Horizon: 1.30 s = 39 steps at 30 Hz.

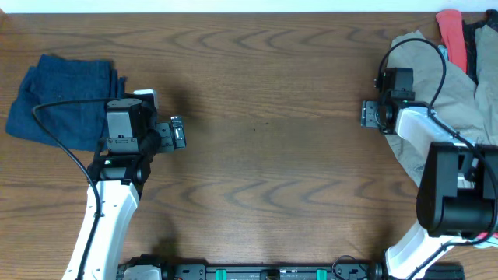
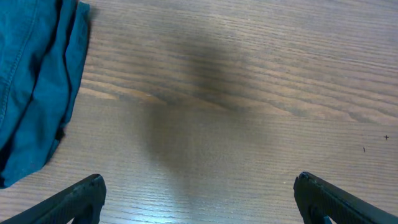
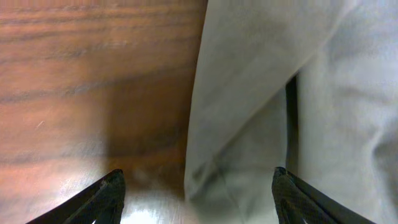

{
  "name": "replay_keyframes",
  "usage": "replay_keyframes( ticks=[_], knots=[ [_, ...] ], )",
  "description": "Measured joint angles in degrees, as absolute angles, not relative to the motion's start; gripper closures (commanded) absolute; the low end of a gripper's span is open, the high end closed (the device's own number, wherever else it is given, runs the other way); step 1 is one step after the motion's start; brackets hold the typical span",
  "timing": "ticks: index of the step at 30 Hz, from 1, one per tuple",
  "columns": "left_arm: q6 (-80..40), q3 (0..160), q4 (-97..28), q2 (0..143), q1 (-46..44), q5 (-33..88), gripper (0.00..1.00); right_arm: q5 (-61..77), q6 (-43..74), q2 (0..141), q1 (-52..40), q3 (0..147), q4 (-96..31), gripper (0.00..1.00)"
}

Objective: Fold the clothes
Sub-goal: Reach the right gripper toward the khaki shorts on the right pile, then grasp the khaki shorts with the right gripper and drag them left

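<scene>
Crumpled khaki-beige cotton shorts (image 1: 459,109) lie heaped at the right end of the brown wooden table (image 1: 264,101), with a folded dark blue denim garment (image 1: 66,101) at its left end. The right gripper (image 1: 369,114), jaws spread, straddles the shorts' edge low over the table; the left gripper (image 1: 177,132) hovers wide open above bare tabletop

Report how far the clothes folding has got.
Done: the denim garment lies folded at the left. In hand: the right gripper, jaws apart, hovers at the edge of the khaki shorts, gripping nothing. Left: the shorts, crumpled, and the red garment beside them. The left gripper is open.
</scene>
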State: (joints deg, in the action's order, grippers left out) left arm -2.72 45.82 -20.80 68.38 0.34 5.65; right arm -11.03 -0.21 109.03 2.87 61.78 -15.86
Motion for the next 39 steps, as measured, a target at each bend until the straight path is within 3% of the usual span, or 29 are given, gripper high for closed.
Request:
replay_keyframes(
  ticks=[2,9,19,26,39],
  knots=[
    [-2.72,45.82,-20.80,68.38,0.34,5.65,0.02,-11.46,0.19,109.58,2.87,61.80,-14.31,0.41],
    [-2.72,45.82,-20.80,68.38,0.34,5.65,0.02,-12.25,2.59,110.98,2.87,61.82,-11.75,0.99],
    [-2.72,45.82,-20.56,68.38,0.32,5.65,0.02,-12.43,3.92,111.11,2.87,63.29,-13.13,0.99],
    [-2.72,45.82,-20.40,68.38,0.34,5.65,0.02,-7.92,4.05,107.18,2.90,74.83,-21.43,0.99],
    [-2.72,45.82,-20.38,68.38,0.34,5.65,0.02,0.34,8.58,97.86,2.76,92.12,-19.77,0.99]
  ],
)
